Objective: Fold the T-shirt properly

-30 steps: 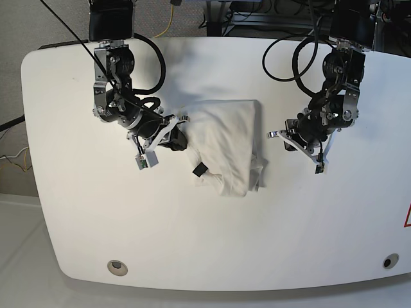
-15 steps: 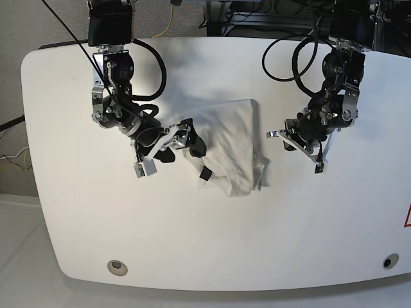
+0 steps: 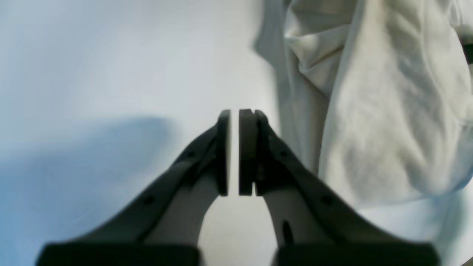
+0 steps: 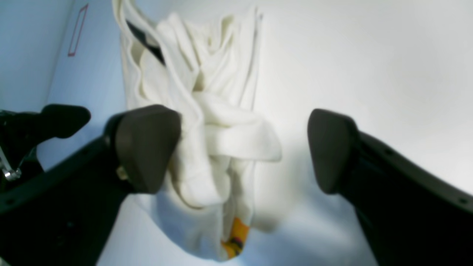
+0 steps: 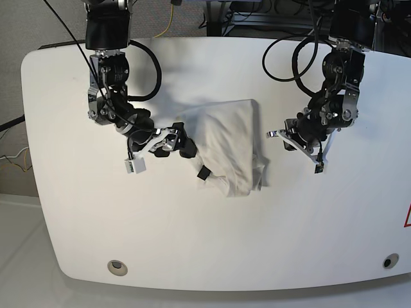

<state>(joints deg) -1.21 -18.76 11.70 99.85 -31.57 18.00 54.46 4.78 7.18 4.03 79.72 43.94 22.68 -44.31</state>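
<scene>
— What changed?
— The right hand (image 5: 182,142) let go of the T-shirt (image 5: 228,144), fingers now spread beside it; the left hand (image 5: 287,138) stays clenched, empty.
— Surface?
— White bench (image 5: 212,244), shirt bunched mid-bench; cables behind.

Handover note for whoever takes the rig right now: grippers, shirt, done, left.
Right gripper: open, holding nothing, at the T-shirt's edge.
Left gripper: shut, empty, over bare table beside the shirt.
T-shirt: mid-table, bunched into a rough folded bundle, uneven edges, black tag at its near corner, some orange print showing in the right wrist view.
Done: rough folds.
Left: likely squaring and flattening the bundle.
</scene>
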